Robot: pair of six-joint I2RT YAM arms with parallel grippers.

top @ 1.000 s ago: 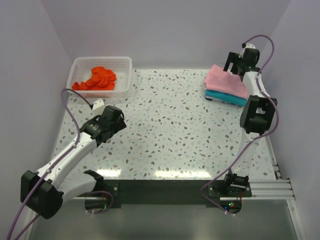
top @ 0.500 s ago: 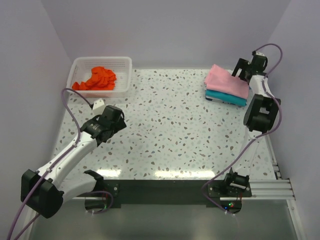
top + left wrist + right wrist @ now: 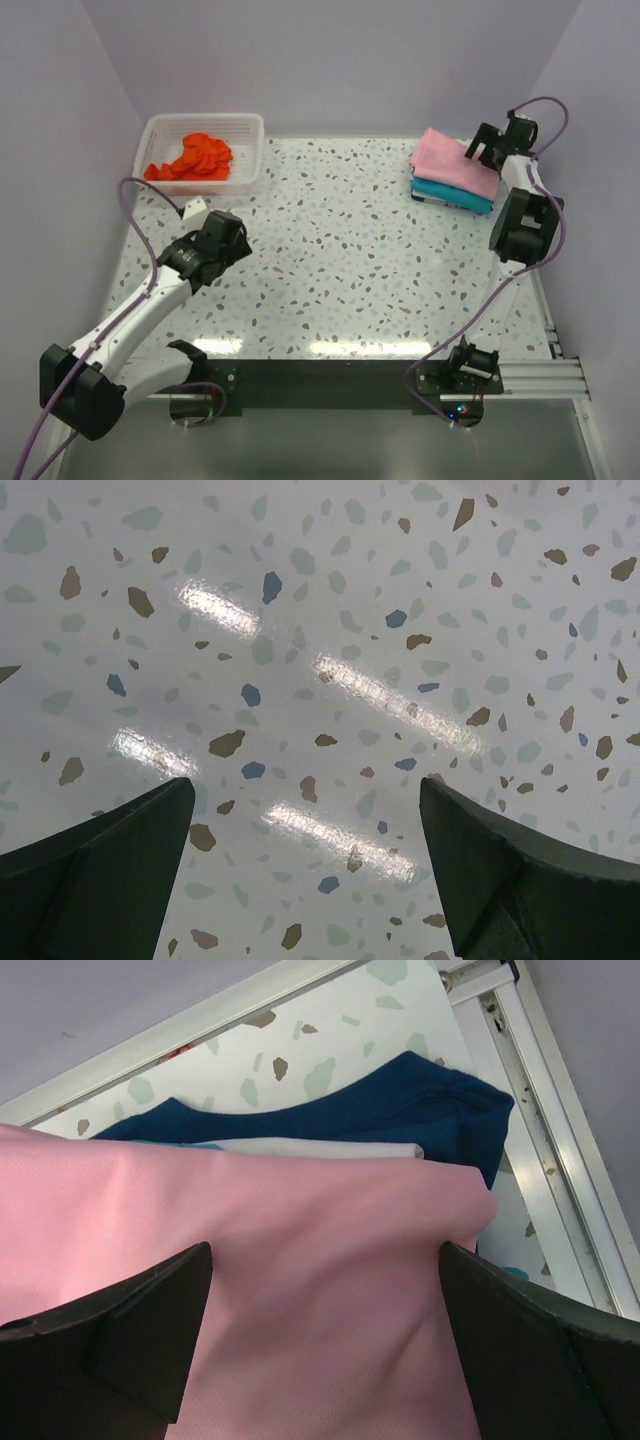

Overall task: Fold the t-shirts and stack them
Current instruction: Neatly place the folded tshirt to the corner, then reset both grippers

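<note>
A folded light pink t-shirt (image 3: 450, 162) lies on a folded teal blue t-shirt (image 3: 452, 195) at the back right of the table. In the right wrist view the pink t-shirt (image 3: 300, 1260) fills the lower part of the frame over the blue one (image 3: 400, 1100). My right gripper (image 3: 487, 148) (image 3: 325, 1260) hovers open just above the pink shirt's right edge, holding nothing. An orange-red t-shirt (image 3: 192, 158) lies crumpled in the white mesh basket (image 3: 250, 125) at the back left. My left gripper (image 3: 228, 240) (image 3: 305, 790) is open over bare table, well short of the basket.
The speckled tabletop (image 3: 350, 260) has a metal rail (image 3: 545, 300) along its right edge, also seen in the right wrist view as a rail (image 3: 545, 1160) beside the stack. Lilac walls enclose the back and sides.
My right arm has swung to the right, so its gripper moved from above the pink shirt's back edge to its right edge. The left arm barely shifted.
</note>
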